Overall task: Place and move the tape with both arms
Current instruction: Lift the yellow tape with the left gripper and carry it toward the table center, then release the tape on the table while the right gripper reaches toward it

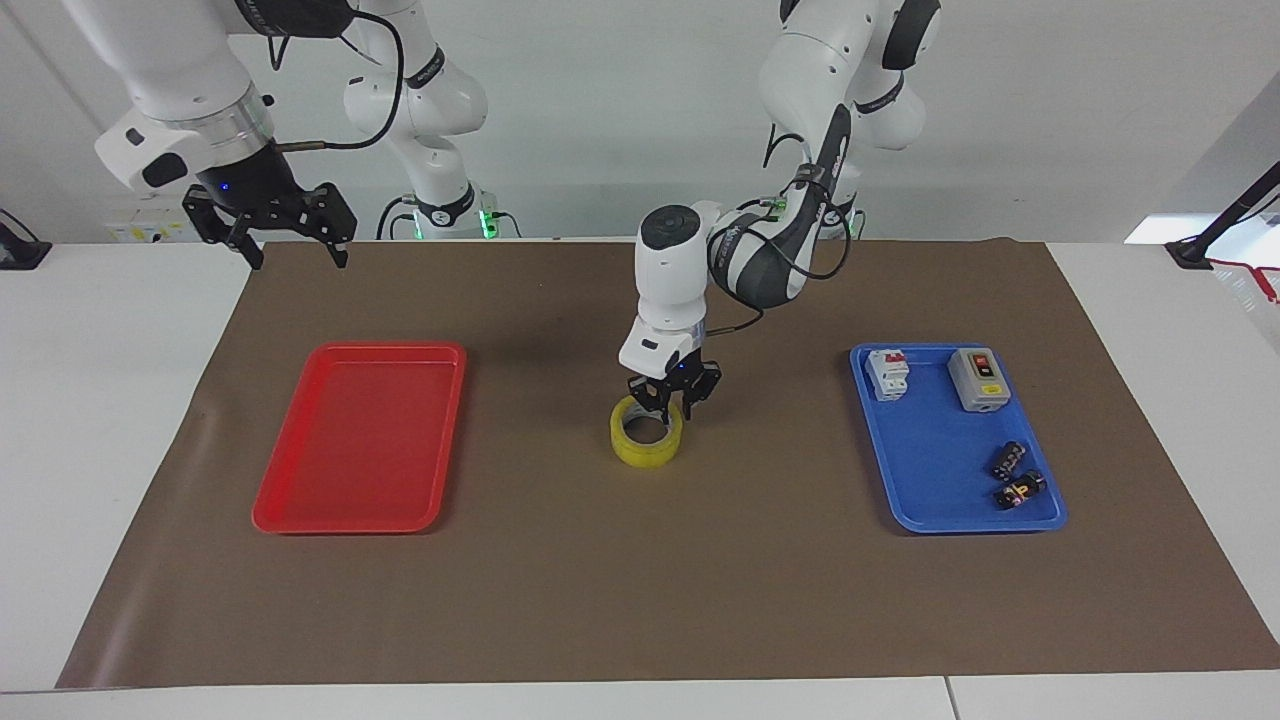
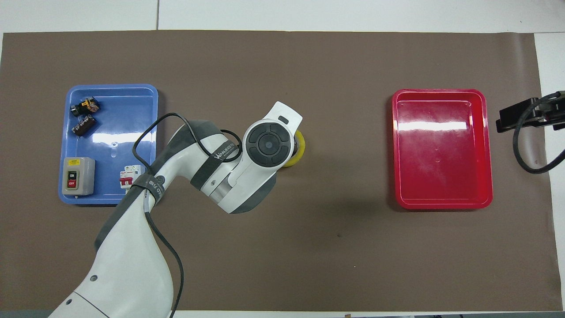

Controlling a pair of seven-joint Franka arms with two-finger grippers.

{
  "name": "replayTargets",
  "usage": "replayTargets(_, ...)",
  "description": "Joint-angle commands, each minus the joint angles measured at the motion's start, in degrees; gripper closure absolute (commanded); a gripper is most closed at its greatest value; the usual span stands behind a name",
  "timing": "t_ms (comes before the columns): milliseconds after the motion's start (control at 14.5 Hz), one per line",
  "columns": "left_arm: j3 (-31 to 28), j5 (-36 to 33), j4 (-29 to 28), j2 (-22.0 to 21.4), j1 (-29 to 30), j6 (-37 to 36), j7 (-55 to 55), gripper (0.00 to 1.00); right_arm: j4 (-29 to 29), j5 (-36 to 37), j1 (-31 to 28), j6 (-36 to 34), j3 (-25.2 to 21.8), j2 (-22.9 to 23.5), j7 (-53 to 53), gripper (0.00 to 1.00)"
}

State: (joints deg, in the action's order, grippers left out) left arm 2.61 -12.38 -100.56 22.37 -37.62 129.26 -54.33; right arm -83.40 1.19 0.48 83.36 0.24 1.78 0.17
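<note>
Tape (image 1: 646,442) set mid-mat between red tray (image 1: 358,434) and blue tray (image 1: 940,470).
Blue tray carries switches (image 1: 978,379); the left gripper (image 1: 674,397) sits at the roll, grip unclear, hidden overhead; right gripper (image 1: 268,226) waits, splayed.

Tape (image 1: 647,443) on mat (image 1: 640,600), between two trays (image 1: 300,505).

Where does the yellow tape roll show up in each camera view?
Facing view: the tape lies mid-mat, just under the left pincer.
Overhead view: only an edge of the tape shows past the left arm's wrist.
Shared landmark: it sits between the blue tray and the red tray.
</note>
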Motion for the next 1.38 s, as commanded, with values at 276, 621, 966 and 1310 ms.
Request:
replayTargets(276,0.02,0.41,-10.18,-13.56,10.36,-1.98,14.76,0.0,-6.57,-0.84,-0.39,2.93,0.19,-3.09,-1.4,0.0)
replayTargets(621,-0.15,10.08,-9.57,-19.8,22.48,-11.82,35.49,0.0,-7.83,-0.06,3.63,6.56,1.42,-2.84,1.13,0.0)
replayTargets(966,-0.77,13.86,1.47,-21.84,30.83,-27.62,48.78,0.0,-3.96,-0.4,16.81,7.95,1.43,4.53,18.86,0.0)
replayTargets(1310,-0.77,15.02,12.83,-18.95,36.03,-39.15,53.19,0.0,-5.01,-0.93,24.91,19.98,1.69,12.1,25.49,0.0)
